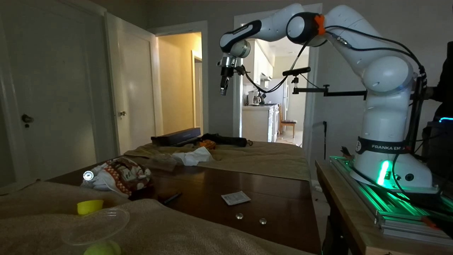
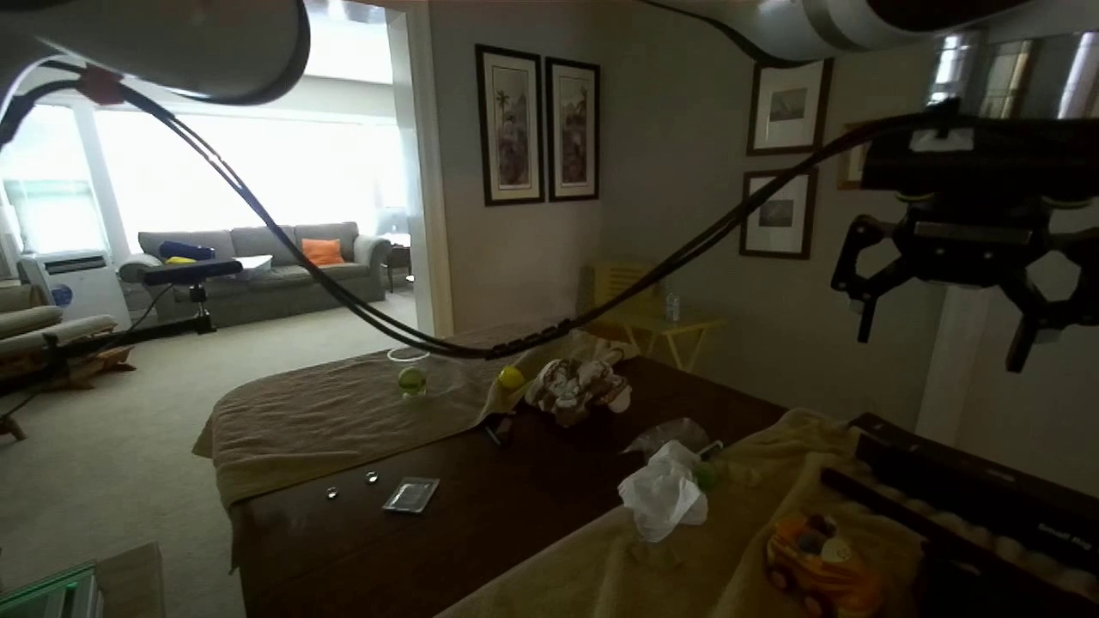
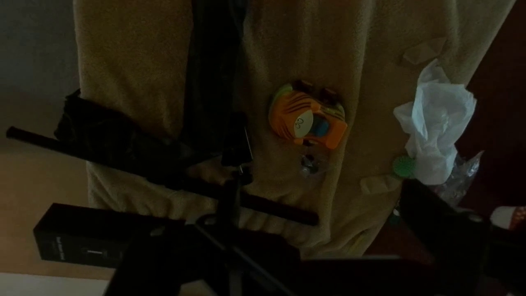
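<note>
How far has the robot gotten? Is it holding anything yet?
Done: nothing looks clearly finished, but the gripper is open, high above the blanket. In hand: nothing, its jaws are apart with no thing between them. Left: any picking up, I'd guess, since the orange toy car rests on the blanket, away from the gripper.

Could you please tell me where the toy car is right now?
In the wrist view, the toy car lies on the blanket, just right of centre and left of the crumpled white wrap.
</note>
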Robot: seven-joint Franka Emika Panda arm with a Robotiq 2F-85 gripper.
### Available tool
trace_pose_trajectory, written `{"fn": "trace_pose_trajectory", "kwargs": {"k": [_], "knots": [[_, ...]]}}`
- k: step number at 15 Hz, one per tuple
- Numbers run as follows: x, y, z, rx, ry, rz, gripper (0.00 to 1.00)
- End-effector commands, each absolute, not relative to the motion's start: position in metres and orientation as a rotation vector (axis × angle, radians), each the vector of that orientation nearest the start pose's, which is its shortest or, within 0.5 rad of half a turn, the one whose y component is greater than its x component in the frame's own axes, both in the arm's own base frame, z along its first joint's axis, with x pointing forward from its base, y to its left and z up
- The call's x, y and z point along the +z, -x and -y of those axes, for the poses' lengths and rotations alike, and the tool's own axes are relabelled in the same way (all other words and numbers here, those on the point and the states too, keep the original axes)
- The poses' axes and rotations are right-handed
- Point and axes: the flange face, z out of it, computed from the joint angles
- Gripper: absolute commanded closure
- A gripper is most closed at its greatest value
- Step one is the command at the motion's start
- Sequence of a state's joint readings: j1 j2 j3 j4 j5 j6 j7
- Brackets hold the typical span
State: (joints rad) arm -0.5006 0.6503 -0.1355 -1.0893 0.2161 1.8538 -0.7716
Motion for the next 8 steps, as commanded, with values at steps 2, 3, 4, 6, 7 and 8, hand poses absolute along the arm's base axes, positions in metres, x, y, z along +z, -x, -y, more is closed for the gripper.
{"fn": "trace_pose_trajectory", "kwargs": {"k": [2,3,4,6,7,8], "knots": [[0.460,-0.666,0.372,-0.320,3.097,-0.037,0.00],[0.459,-0.675,0.362,-0.324,3.098,-0.048,0.00],[0.460,-0.684,0.354,-0.329,3.093,-0.055,0.00],[0.459,-0.702,0.333,-0.346,3.083,-0.037,0.00],[0.458,-0.710,0.323,-0.356,3.080,-0.018,0.00],[0.456,-0.719,0.313,-0.369,3.073,0.008,0.00]]}}
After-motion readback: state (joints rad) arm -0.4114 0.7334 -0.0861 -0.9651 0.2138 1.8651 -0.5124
